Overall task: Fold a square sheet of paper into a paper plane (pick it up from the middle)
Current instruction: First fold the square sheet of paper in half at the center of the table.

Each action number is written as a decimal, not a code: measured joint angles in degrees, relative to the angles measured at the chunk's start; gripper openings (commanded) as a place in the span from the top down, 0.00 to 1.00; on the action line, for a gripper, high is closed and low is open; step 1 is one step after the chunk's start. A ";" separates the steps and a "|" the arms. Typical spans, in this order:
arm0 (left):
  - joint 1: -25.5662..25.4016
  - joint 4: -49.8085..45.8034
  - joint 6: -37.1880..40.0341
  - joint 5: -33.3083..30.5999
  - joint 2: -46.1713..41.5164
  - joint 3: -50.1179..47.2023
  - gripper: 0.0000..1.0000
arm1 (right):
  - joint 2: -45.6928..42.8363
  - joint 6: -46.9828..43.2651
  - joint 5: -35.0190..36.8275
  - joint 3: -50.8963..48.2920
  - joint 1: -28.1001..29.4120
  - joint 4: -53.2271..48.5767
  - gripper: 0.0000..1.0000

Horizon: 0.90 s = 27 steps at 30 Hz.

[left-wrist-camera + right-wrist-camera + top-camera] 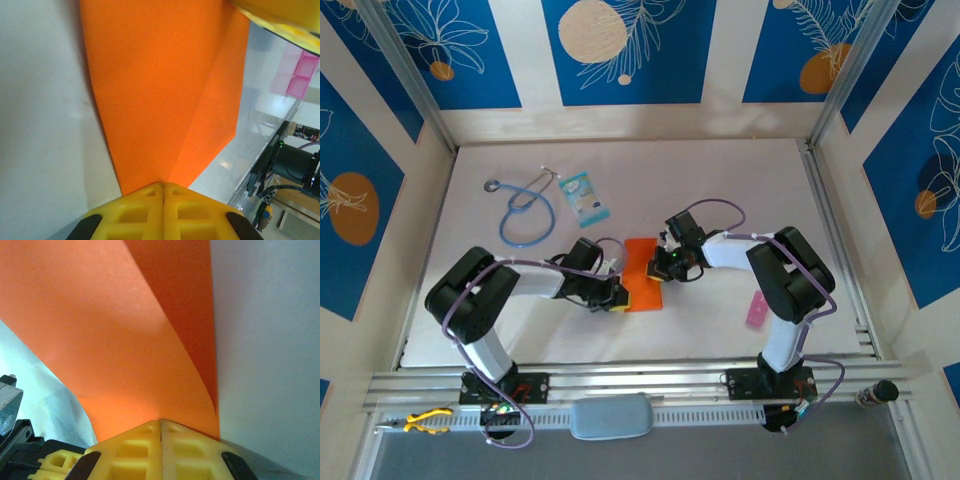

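- Top view: I see the orange sheet of paper (642,265) lying on the white table (720,190), taller than it is wide.
- The left gripper (620,298) is at the sheet's near-left corner and the right gripper (663,270) is at its right edge; both touch it.
- A stethoscope (525,212) and a light-blue packet (584,197) lie beyond the sheet to its far left. A pink strip (757,311) lies well off to the sheet's right.
- Left wrist view: the left gripper (163,192) has its yellow fingers (135,215) pressed together. The sheet (160,90) narrows to a corner that runs into the seam between them, so I read it as pinched there.
- A crease runs up the sheet from that corner, and the panel to its right looks slightly darker. The pink strip (302,75) shows past the sheet's right edge.
- Right wrist view: the right gripper (160,427) also has its fingers (195,455) together, nipping the sheet (100,340).
- Here the sheet is doubled over. A curved upper layer bends across a darker strip that lies against the table.
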 measured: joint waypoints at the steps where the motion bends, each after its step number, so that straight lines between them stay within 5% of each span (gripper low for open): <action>1: -0.07 -0.20 0.28 0.00 -0.39 -0.37 0.93 | 0.02 0.00 0.00 0.00 0.00 0.00 1.00; 19: 0.44 -14.16 4.00 -3.69 -10.78 4.17 0.93 | 0.42 -3.96 -0.09 1.22 0.09 -1.68 1.00; 27: 7.43 -13.53 4.70 -3.65 -2.01 14.78 0.92 | 1.84 -9.11 -0.87 4.04 -0.02 -5.49 1.00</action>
